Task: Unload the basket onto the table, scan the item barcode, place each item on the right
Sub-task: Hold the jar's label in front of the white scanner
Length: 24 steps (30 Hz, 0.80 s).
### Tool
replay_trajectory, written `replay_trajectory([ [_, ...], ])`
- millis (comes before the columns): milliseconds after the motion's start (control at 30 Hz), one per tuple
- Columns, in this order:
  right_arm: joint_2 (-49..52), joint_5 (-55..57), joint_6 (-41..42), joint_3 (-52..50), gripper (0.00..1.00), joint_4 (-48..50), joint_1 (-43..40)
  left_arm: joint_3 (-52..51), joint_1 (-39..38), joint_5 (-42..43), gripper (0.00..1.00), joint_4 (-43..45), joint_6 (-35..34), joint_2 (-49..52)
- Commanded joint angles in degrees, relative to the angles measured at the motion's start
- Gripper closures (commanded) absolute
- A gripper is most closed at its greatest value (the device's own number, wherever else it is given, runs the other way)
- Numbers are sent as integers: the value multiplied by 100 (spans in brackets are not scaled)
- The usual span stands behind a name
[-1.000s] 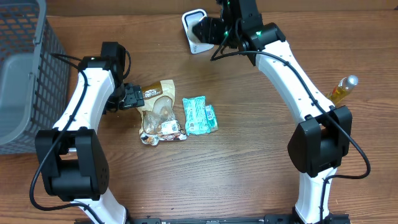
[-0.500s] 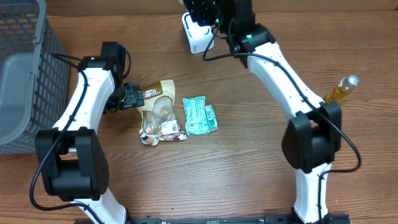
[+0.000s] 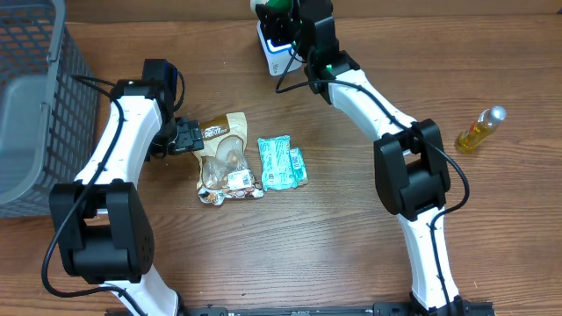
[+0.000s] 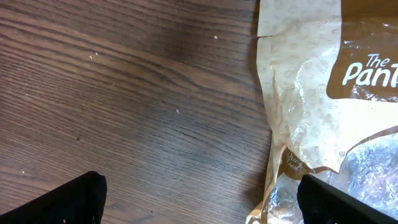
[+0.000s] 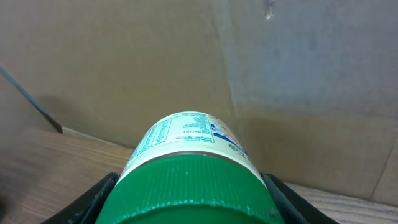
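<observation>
Wood-grain bench runs back to a plain brown wall, and at its far edge the green-lidded canister hangs in the right tool. The jaws are partly closed around the canister's lid end, just above the white scanner. We judge the presenting step to be in hand. What comes next calls for turning the canister until its barcode faces the scanner window, and we cannot find that barcode from here. Its white label carries teal print and a table of small figures, too fine for us to read. Nearer the middle lie a brown snack bag, on which we read "The Pant" before the frame cuts it, and a teal packet. The left tool stands spread wide and empty just beside the bag. A yellow bottle lies near the right edge and a grey basket at the left edge.
</observation>
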Motion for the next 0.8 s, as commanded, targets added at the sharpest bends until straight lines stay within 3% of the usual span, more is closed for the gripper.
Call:
replay_trajectory([
  [0, 79, 162, -42, 116, 64, 245, 4, 85, 15, -55, 1, 7, 107, 39],
  [767, 704, 612, -37, 116, 64, 1204, 4, 85, 15, -55, 1, 4, 107, 39],
])
